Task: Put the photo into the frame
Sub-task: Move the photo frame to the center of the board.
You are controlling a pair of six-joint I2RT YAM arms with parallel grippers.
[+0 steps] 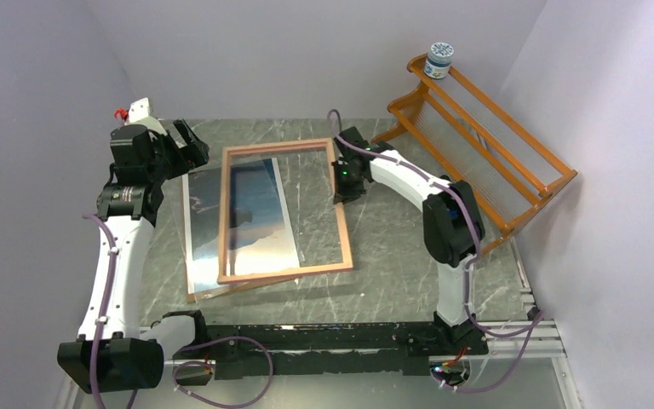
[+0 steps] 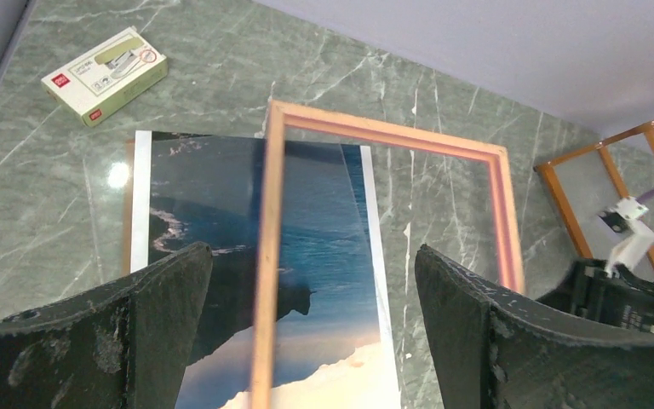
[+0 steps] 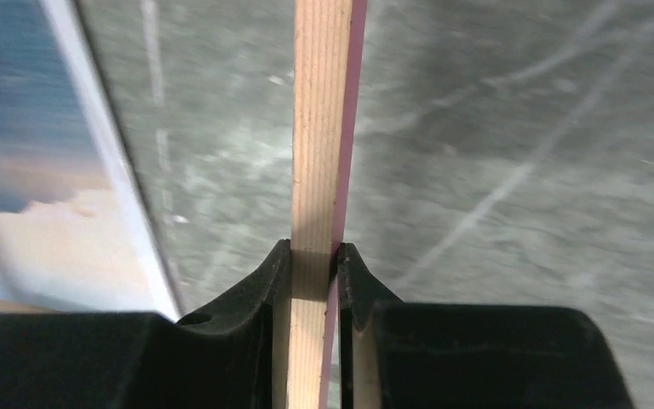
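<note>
Most of the large flexible rectangular photo (image 1: 204, 230) of a blue sea coast, dark hills and pale sky lies face up within the outline of the thin pinkish light-wood rectangular frame (image 1: 343, 230). A strip down its left side, white border included, lies outside. The frame's left rail crosses the photo lengthwise, and the pale sky end points toward the arm bases. Beneath the photo you can see a flat brown backing board (image 1: 196, 295) showing at the near left corner. The frame does not lie flat on the photo but is held up.

Your right gripper (image 3: 313, 256) is pinched on the frame's right rail, near the middle of the rail. In the right wrist view both black fingers press the wood, one on each face, and the rail runs straight up between them. Your left gripper (image 2: 311, 256) hangs over the far left part of the photo, jaws spread wide with nothing held, looking down across the frame's left rail.

The photo sits on a green marble-patterned table (image 1: 392, 264). A small white and green cardboard box (image 2: 105, 75) lies on it past the photo's far left corner, well apart. An orange wooden rack (image 1: 485, 145) leans in the far right corner beyond your right arm. A small round jar with a blue and white lid (image 1: 439, 60) sits on its top end.
</note>
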